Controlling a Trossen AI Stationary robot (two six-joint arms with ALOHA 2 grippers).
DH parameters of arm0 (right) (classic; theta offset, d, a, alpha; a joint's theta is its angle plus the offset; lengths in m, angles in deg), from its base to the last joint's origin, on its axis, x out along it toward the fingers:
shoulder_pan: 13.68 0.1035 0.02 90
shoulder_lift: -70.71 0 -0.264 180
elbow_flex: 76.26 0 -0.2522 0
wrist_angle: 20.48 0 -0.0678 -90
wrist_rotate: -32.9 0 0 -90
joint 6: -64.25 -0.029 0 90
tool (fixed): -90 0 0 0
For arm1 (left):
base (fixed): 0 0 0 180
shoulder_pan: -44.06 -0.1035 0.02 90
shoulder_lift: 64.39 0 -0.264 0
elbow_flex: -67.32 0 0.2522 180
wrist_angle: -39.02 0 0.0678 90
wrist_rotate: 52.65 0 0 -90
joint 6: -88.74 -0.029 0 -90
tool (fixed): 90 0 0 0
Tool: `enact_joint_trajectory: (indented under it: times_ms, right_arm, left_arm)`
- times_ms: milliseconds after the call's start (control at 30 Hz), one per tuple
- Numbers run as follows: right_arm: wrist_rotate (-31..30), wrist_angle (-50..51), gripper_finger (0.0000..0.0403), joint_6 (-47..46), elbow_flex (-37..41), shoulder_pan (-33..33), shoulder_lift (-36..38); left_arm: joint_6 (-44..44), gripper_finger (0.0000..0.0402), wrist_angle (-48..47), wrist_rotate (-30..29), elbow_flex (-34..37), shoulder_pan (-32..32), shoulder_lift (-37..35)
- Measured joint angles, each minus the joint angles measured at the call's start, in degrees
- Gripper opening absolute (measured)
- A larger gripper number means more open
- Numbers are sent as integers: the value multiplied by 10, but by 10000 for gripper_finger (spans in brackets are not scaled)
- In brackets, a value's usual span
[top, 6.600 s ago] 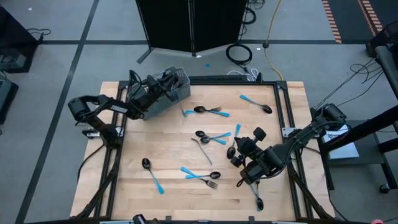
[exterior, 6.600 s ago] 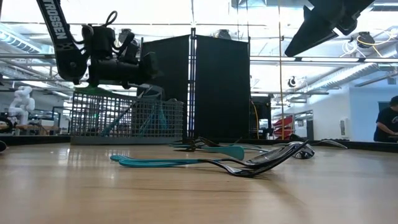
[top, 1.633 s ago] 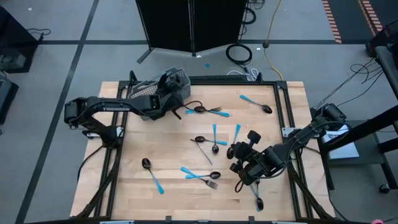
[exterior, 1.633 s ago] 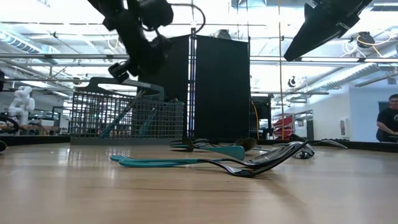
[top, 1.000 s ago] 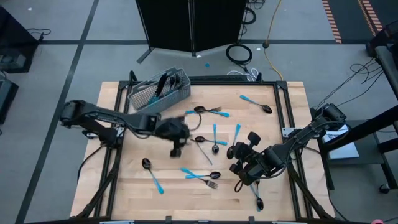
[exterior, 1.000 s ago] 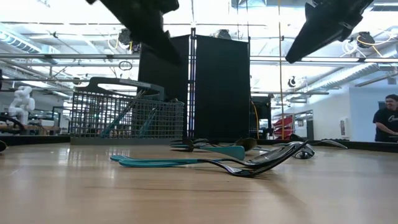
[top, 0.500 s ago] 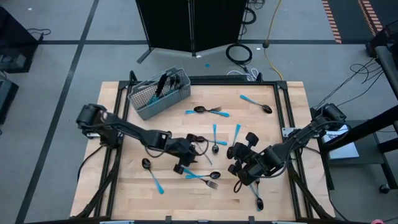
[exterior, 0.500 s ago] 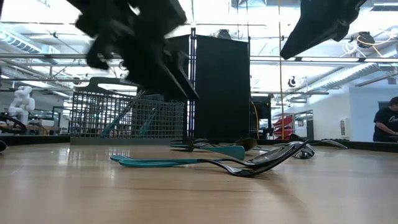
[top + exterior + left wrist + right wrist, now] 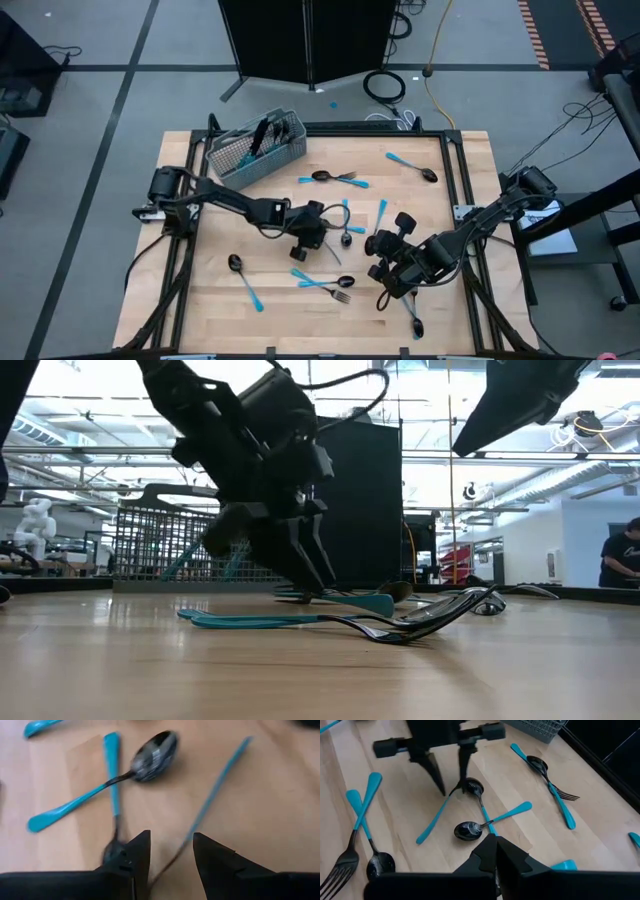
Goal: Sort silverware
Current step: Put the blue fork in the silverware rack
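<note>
Left gripper is low over the middle of the table, fingers parted and holding nothing, straddling the dark end of a blue-handled utensil lying flat. Beside it lie two crossed spoons. Right gripper hangs over the table's right-front part, fingers pressed together, empty. Silverware is scattered over the table: a pair near the back edge, one toward the back right corner, others toward the front edge. The mesh basket at the back left corner holds several pieces.
</note>
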Motion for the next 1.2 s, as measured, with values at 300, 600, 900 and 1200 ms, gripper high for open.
enact_joint_trajectory:
  times_ms: [300,600,900,1200]
  right_arm:
    - [1,1,0,-3,0,0,0]
    - [1,0,0,-6,0,0,0]
    - [0,0,0,-1,0,0,0]
    - [-16,4,0,12,0,0,0]
  left_arm:
    - [1,145,-12,19,0,-9,0]
    - [2,145,-25,21,0,-6,-4]
    - [3,145,-22,12,0,-38,-122]
    - [75,145,-40,172,0,-220,-114]
